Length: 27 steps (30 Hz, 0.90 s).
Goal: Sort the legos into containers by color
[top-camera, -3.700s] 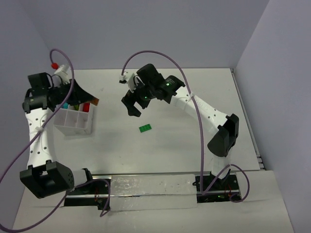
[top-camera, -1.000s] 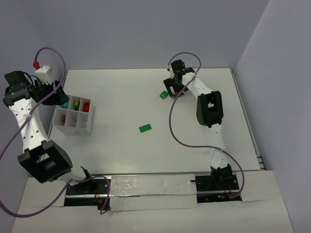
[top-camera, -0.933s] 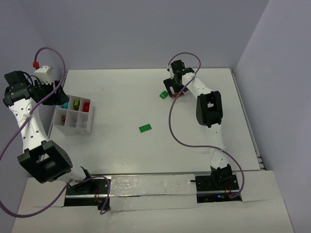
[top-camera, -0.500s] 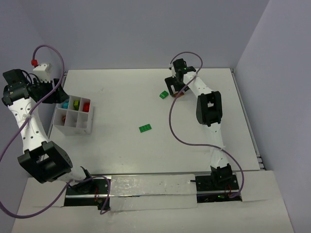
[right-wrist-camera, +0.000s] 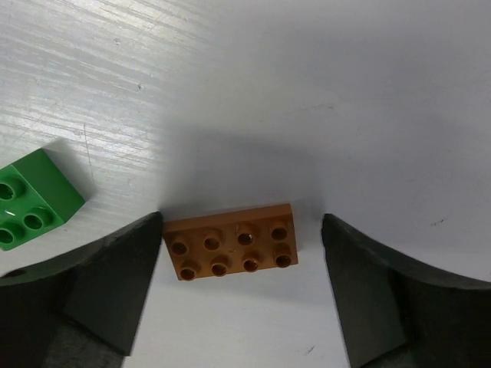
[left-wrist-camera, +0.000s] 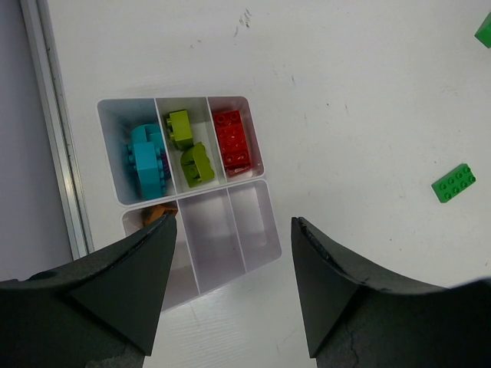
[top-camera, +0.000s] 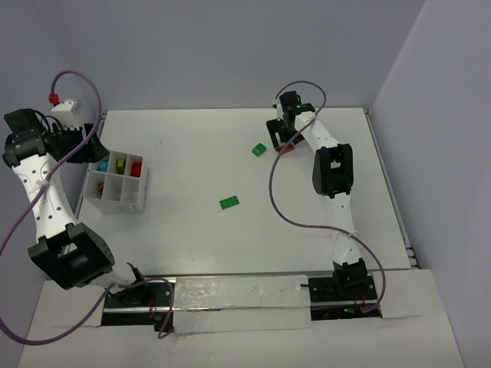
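While the right arm hung near the middle of the table [top-camera: 192,238] a few seconds ago, we now find it stretched to the far side. The left arm, then over the box [top-camera: 115,201], is drawn back toward the table's left edge.

Right hand [right-wrist-camera: 242,221]: released, set down astride an orange brick [right-wrist-camera: 230,249] lying flat, studs up. One finger [right-wrist-camera: 115,284] meets or nearly meets a short end; the other stands clear of the opposite end. A green brick [right-wrist-camera: 34,195] lies just beside that hand, apart from the orange one. A second green brick [top-camera: 229,202] lies mid-table, well apart.

Left hand [left-wrist-camera: 230,230]: released, holding nothing, above the box. Far row holds blue bricks [left-wrist-camera: 146,157], yellow-green bricks [left-wrist-camera: 188,149] and a red brick [left-wrist-camera: 232,138].
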{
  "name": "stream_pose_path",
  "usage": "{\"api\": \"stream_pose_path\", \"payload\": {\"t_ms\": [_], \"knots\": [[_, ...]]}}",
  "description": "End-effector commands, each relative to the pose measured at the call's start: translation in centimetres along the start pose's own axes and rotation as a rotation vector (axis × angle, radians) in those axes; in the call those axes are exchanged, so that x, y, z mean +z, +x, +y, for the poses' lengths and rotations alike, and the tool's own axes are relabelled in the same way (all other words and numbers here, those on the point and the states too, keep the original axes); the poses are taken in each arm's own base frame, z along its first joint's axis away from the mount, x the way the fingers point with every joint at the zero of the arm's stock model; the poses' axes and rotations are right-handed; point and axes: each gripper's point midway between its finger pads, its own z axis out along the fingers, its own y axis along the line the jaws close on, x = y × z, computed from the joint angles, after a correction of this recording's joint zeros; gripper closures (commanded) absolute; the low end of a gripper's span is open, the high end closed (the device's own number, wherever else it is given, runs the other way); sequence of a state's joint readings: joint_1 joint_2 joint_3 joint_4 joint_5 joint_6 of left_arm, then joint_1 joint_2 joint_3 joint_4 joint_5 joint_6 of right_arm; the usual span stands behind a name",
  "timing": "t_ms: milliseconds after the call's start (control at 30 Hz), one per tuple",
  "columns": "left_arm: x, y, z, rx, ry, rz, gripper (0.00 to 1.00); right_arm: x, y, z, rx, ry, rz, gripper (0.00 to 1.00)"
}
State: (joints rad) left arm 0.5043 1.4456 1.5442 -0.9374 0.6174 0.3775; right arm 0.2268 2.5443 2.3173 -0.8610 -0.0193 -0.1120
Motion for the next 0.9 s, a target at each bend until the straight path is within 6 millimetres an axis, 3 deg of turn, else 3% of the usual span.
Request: {"api": "stream_pose_path", "payload": {"t_ms": [0,67,367,500,533,633,733,767,833,867], "knots": [[-1.6,-2.5,-0.9,0.050,-0.001,-0.071,0.29,0.0,-0.5,0.2,0.003,-0.009,-0.009,0.36],[-1.6,-2.5,-0.9,0.048,-0.002,-0.069,0.30,0.2,-0.1,0.2,0.002,-0.013,0.004,0.41],[-1.4,-2.6,-0.8,0.042,0.003,-0.067,0.30,-0.1,-0.2,0.0,0.019,-0.008,-0.005,0.44],[-1.6,-2.7,-1.4,0.034,0.020,-0.081,0.30,-1.3,-0.2,0.0,0.028,-0.004,-0.041,0.49],[-1.6,-2.8,-1.7,0.028,0.032,-0.089,0.29,-1.8,-0.6,0.0,0.033,-0.006,-0.061,0.56],[-1.5,-2.6,-2.5,0.000,0.070,-0.107,0.30,-3.4,-1.5,0.8,0.058,-0.052,-0.094,0.60],[-1.5,-3.0,-3.7,-0.054,0.110,-0.165,0.32,-6.6,-3.6,2.4,0.100,-0.145,-0.163,0.66],[-1.9,-3.4,-4.3,-0.078,0.121,-0.196,0.32,-8.5,-4.7,3.2,0.123,-0.187,-0.203,0.68],[-2.2,-3.9,-5.2,-0.094,0.140,-0.237,0.34,-9.9,-5.3,4.6,0.157,-0.265,-0.230,0.71],[-2.3,-3.8,-5.9,-0.111,0.150,-0.256,0.34,-11.6,-5.8,5.7,0.189,-0.323,-0.259,0.71]]}}
